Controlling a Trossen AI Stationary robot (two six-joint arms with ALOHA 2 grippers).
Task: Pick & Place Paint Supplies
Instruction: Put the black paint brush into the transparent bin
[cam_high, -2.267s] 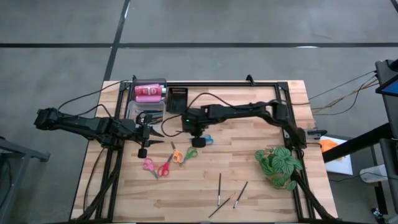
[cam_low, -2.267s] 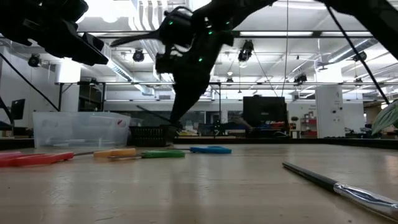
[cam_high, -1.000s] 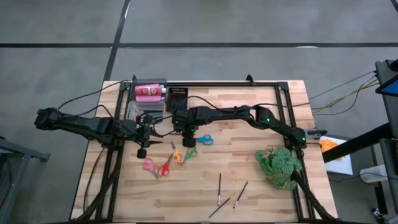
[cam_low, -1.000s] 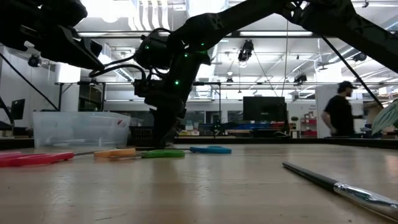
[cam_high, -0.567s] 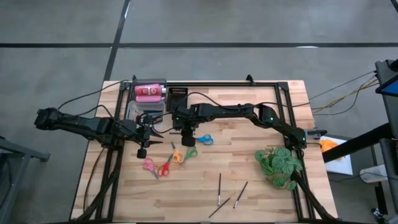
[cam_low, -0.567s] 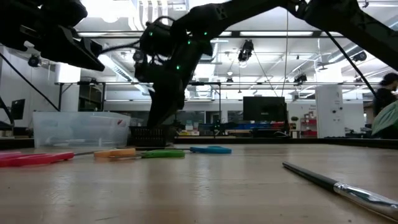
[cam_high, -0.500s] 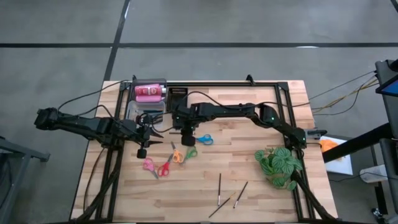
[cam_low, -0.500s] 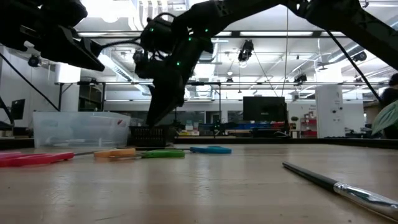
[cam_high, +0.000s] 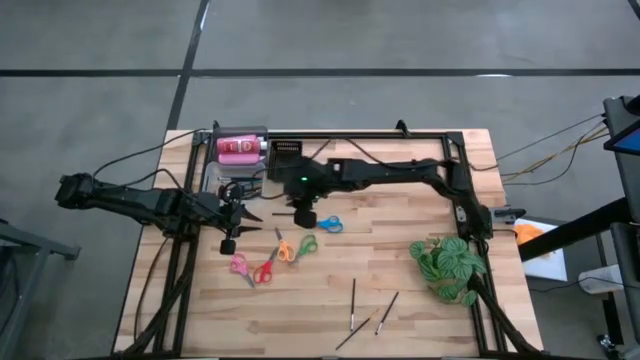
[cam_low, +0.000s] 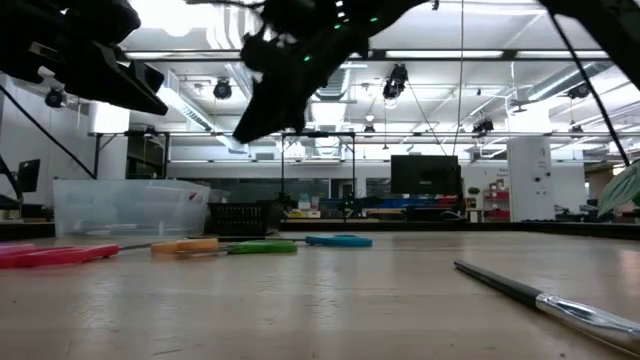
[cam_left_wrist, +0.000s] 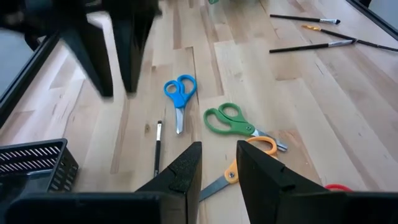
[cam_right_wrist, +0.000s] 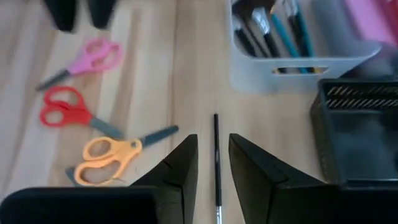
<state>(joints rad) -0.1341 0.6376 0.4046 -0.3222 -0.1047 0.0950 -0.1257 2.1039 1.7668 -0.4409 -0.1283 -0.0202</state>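
My right gripper hangs open and empty above a thin black brush that lies flat on the wood between the tub and the scissors. Blue scissors, green scissors, orange scissors, red scissors and pink scissors lie flat on the table. My left gripper is open and empty, held above the table beside the clear tub. Pink bottles lie at the far left. Three more brushes lie near the front.
The clear tub holds several brushes. A black tray stands next to it at the back. A green leafy plant sits at the right. Black frame rails run along the table's far and side edges.
My right gripper has gone up from just above the table to well above it. The thin black brush that it held now lies on the table, and the scissors lie where they were. My left gripper has kept still.
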